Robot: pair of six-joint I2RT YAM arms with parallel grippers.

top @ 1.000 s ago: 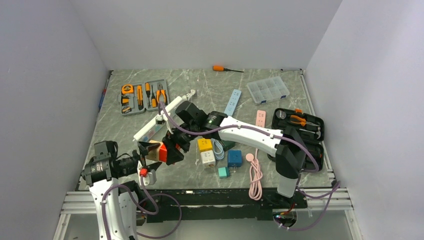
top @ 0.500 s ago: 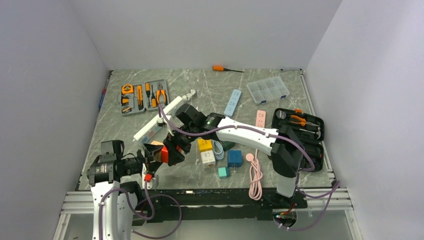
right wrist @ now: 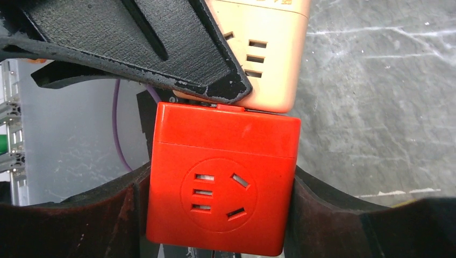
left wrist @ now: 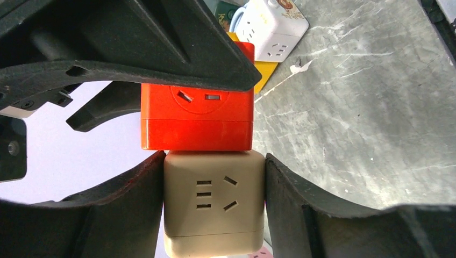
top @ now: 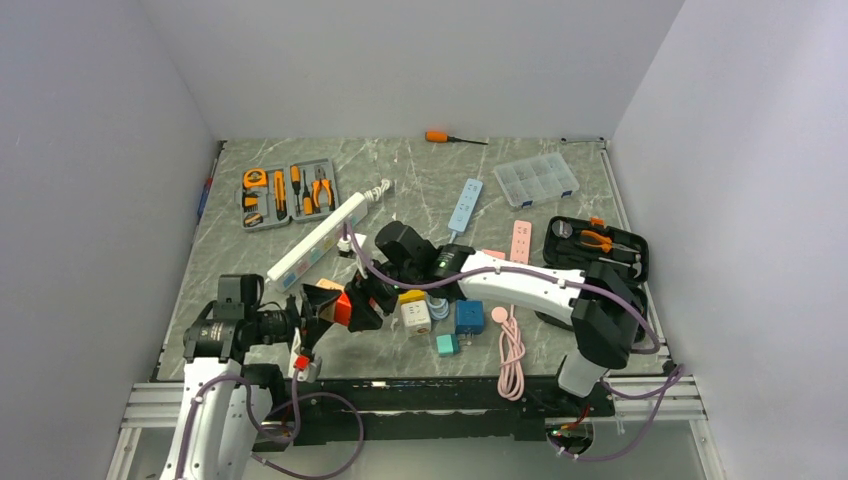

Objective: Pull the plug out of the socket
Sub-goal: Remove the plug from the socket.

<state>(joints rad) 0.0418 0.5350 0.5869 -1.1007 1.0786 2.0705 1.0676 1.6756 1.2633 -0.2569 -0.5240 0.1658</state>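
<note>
Two small cubes are stuck together, held over the near left part of the table (top: 230, 270). On the left, the left gripper (left wrist: 213, 177) is closed part way on the beige cube (left wrist: 213, 209), with one black finger pressed on each side. The red cube (right wrist: 223, 185) sits right against the beige cube, face to face, with no gap between them. The right gripper (right wrist: 218, 215) holds the red cube tight from both sides.

Far on the left lies a tool tray (top: 288, 192) with orange tools, and a white power strip (top: 318, 238) lies beside it. Just right of the two grippers sit a yellow cube (top: 410, 296), a white cube (top: 416, 316) and a blue cube (top: 469, 316). A pink cable (top: 511, 355) lies further right. A black tool case (top: 598, 255) sits at the right edge.
</note>
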